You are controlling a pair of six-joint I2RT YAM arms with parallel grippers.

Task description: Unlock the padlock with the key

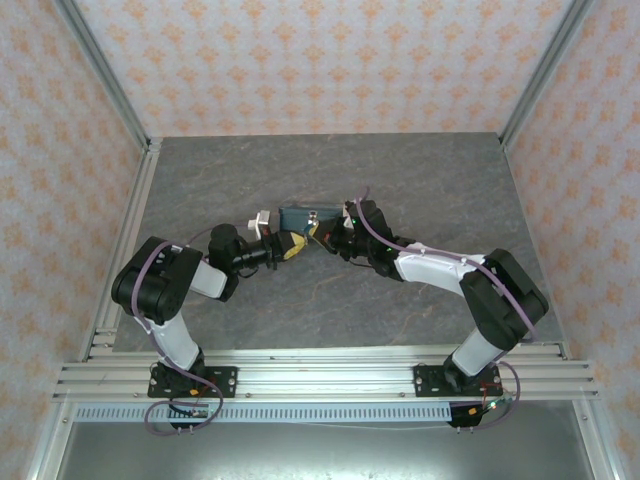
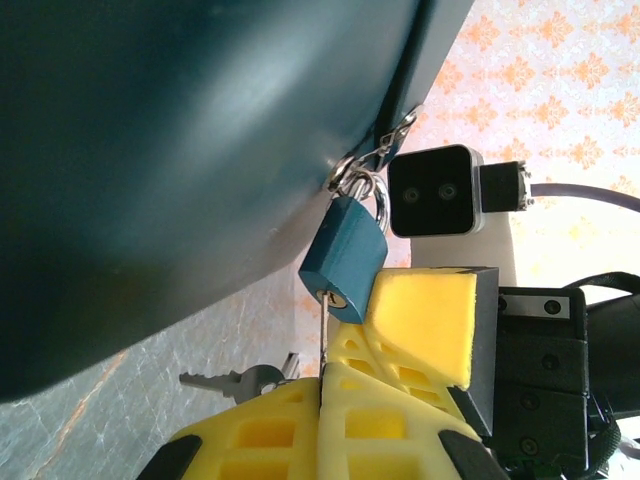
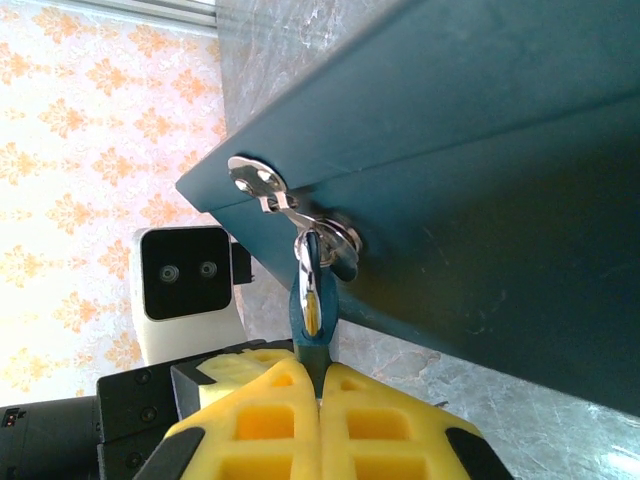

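Note:
The small teal padlock (image 2: 345, 255) hangs by its shackle from the hasp (image 3: 262, 188) of a dark teal box (image 2: 180, 150). My left gripper (image 2: 322, 378) is shut on the key (image 2: 325, 335). Its thin blade runs straight up into the keyhole on the padlock's underside. A second key (image 2: 225, 382) dangles beside my left fingers. My right gripper (image 3: 320, 378) is shut on the padlock (image 3: 312, 345) body, with the shiny shackle (image 3: 312, 290) above its fingertips. From above, the left gripper (image 1: 290, 246) and right gripper (image 1: 326, 236) meet at the box (image 1: 297, 217) front.
The box sits mid-table on the grey marbled surface (image 1: 400, 180). Patterned walls and aluminium posts (image 1: 115, 80) enclose the back and both sides. Each wrist camera sees the other: the right wrist's camera (image 2: 438, 190) and the left wrist's camera (image 3: 185, 285).

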